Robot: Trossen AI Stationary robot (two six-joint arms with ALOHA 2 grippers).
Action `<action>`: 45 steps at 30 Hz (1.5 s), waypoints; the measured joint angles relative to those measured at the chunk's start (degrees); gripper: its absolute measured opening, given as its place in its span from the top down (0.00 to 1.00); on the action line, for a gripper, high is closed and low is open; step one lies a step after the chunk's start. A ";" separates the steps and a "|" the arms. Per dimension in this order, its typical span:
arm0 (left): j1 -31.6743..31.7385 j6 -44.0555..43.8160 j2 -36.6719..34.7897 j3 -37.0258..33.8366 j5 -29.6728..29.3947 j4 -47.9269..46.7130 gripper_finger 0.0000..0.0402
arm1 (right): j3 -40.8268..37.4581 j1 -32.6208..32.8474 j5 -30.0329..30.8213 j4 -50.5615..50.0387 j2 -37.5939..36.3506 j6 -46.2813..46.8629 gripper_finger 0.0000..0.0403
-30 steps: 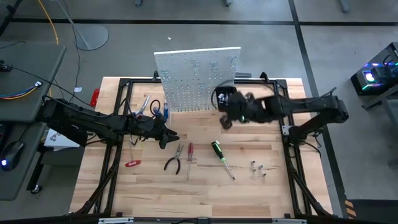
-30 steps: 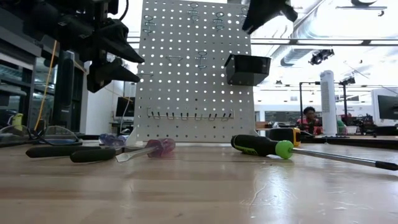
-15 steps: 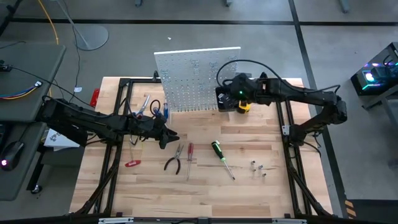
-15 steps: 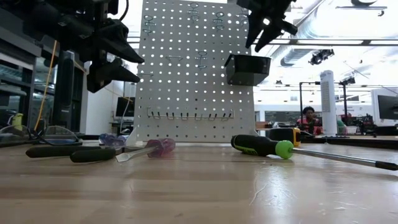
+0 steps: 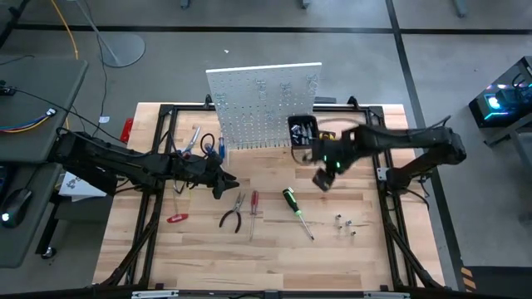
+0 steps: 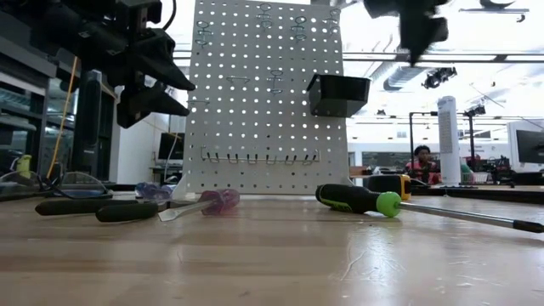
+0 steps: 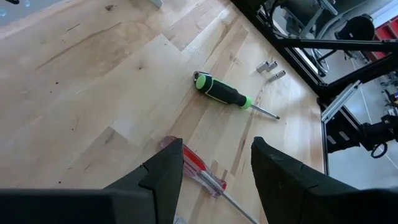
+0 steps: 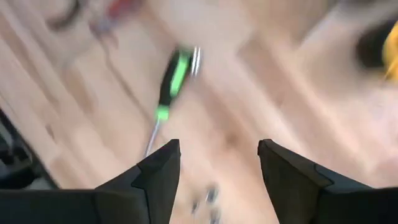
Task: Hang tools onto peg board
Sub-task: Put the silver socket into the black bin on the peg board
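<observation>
The white peg board point(image 5: 264, 106) stood upright at the far edge of the pale wooden worktop point(image 5: 349, 249), its small black bin point(image 5: 301, 130) holding shiny metal pieces. The right claw point(image 5: 323, 180) hung open and empty above the green-black screwdriver point(image 5: 293, 204). The left claw point(image 5: 223, 184) hovered open over the pliers point(image 5: 233, 214).

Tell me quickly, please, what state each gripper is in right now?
Left gripper: open, holding nothing, above the red screwdriver.
Right gripper: open, empty, over the table near the green-black screwdriver.
</observation>
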 joint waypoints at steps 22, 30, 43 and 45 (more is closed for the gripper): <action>0.00 -1.24 0.00 0.00 -0.04 -0.04 0.57 | -36.58 16.64 -10.55 29.16 0.15 43.63 0.48; 0.00 -1.64 0.00 0.00 -0.02 -0.05 0.57 | -41.35 17.61 -10.15 32.57 0.13 47.66 0.48; 0.00 -1.66 0.00 0.00 -0.04 -0.04 0.57 | -41.77 17.71 -8.79 34.36 0.13 47.67 0.48; 0.00 -1.66 0.00 0.00 -0.04 -0.04 0.57 | -41.77 17.98 -8.89 34.53 0.13 47.67 0.48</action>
